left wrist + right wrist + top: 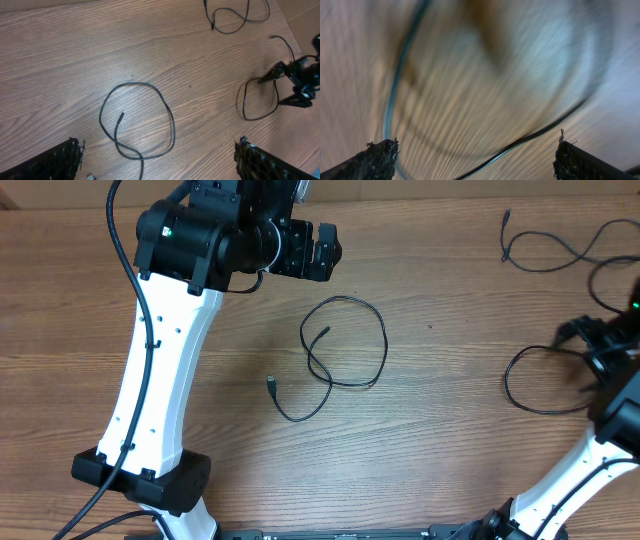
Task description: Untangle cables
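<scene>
A thin black cable (pixel 345 340) lies in a crossed loop at the table's middle, its plug end (pixel 272 383) at the lower left. It also shows in the left wrist view (pixel 137 120). My left gripper (pixel 322 250) hangs above and behind it, open and empty (pixel 157 162). A second cable loop (pixel 528 385) lies at the right, by my right gripper (pixel 577 352). In the blurred right wrist view that gripper (pixel 480 160) is open, with a black cable (pixel 535 135) running across between its fingers. A third cable (pixel 560 255) lies at the far right back.
The wooden table (pixel 440 460) has a back edge just behind the left arm. The left arm's white link (pixel 160 370) and base (pixel 140 475) stand at the left. The right arm's white link (pixel 575 475) stands at the lower right.
</scene>
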Robot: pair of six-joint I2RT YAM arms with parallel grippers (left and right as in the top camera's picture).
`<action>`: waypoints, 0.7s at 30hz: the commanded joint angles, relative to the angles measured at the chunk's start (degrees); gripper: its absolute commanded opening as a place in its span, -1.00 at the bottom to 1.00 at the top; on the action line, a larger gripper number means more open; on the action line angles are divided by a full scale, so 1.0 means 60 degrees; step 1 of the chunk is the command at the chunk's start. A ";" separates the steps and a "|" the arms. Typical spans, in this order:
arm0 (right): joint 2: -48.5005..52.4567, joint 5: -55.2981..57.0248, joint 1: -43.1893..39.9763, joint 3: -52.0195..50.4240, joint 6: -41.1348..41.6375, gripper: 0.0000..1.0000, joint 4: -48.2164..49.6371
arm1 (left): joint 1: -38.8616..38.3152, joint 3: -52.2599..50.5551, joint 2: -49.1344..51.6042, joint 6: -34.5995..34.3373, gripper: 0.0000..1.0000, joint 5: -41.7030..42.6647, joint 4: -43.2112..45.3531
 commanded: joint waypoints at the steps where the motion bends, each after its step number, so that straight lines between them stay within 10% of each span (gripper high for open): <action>1: 0.0011 -0.0579 0.0852 -0.0040 -0.0863 1.00 -0.0029 | -0.0047 -0.0033 0.0073 0.0113 0.99 0.0080 0.0029; 21: 0.0011 0.0532 0.2707 -0.0040 -0.0856 0.15 -0.0204 | -0.0047 -0.0033 0.0073 0.0113 1.00 0.0076 -0.0106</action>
